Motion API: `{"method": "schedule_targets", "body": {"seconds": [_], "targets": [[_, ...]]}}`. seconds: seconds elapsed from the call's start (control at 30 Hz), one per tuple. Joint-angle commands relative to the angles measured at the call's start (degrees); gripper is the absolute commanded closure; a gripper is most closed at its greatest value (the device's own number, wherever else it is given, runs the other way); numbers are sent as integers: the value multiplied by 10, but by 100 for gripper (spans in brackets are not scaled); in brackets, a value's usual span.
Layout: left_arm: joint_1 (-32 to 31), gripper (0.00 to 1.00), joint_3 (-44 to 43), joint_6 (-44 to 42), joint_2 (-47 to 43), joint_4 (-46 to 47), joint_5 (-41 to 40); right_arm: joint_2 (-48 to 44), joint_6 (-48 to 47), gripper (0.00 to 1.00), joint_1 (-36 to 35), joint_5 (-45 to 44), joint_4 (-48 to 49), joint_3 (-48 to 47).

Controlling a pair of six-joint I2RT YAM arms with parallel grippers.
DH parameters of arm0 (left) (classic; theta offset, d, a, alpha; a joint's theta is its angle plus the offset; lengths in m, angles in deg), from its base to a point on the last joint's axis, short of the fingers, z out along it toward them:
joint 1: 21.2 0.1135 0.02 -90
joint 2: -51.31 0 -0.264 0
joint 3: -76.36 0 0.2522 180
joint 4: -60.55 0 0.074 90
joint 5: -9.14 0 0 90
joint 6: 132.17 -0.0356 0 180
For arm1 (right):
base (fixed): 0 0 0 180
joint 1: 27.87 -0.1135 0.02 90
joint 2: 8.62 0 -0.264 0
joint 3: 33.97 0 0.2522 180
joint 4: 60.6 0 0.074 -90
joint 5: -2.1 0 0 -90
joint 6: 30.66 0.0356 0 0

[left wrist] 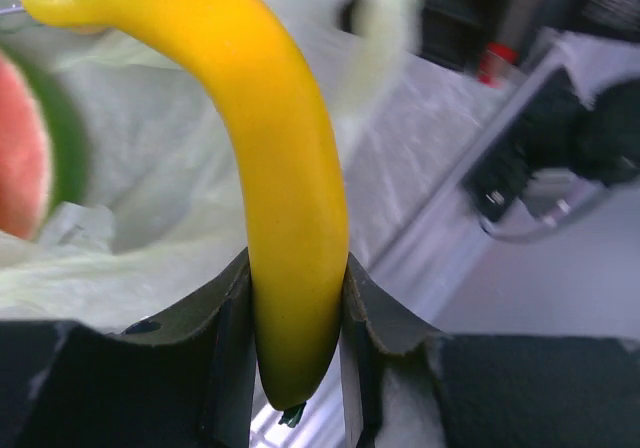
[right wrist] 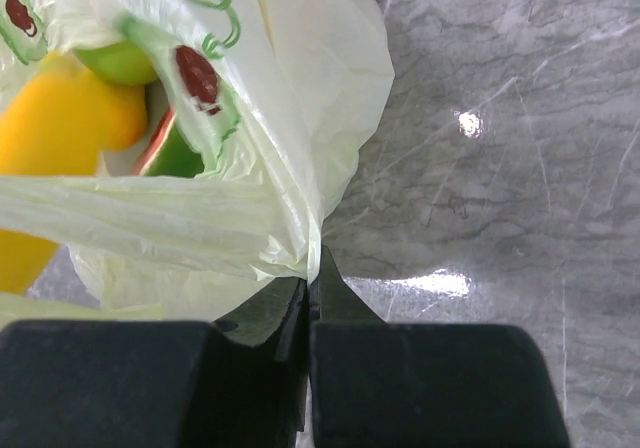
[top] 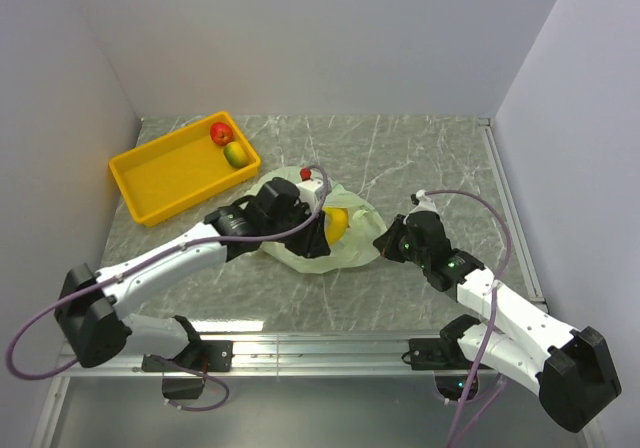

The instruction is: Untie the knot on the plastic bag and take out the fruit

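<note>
Our left gripper (left wrist: 295,303) is clamped on the curved yellow banana (left wrist: 285,148) between its fingers, our right gripper (right wrist: 309,286) pinches the thin pale green plastic bag (right wrist: 190,223) just ahead, so we should draw the banana out slowly, bag anchored.

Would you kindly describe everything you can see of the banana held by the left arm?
The banana is smooth, glossy, evenly yellow and strongly curved, seemingly plastic. The left gripper pinches it between its fingers near one end, where a small dark stub shows. Its other end arcs over the open plastic bag, beside a watermelon slice. From above, it lies at the bag's mouth.
</note>
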Motion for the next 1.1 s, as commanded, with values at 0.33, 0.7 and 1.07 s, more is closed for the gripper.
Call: {"method": "schedule_targets", "body": {"seconds": [0.33, 0.7, 1.07], "targets": [[201, 99, -42, -18, -131, 17, 212, -18, -9, 100, 2, -17, 3, -14], [403, 99, -103, 69, 20, 36, -179, -44, -23, 100, 2, -8, -14, -17], [455, 73, -223, -29, 272, 101, -262, -56, -40, 100, 2, -3, -26, -24]]}}
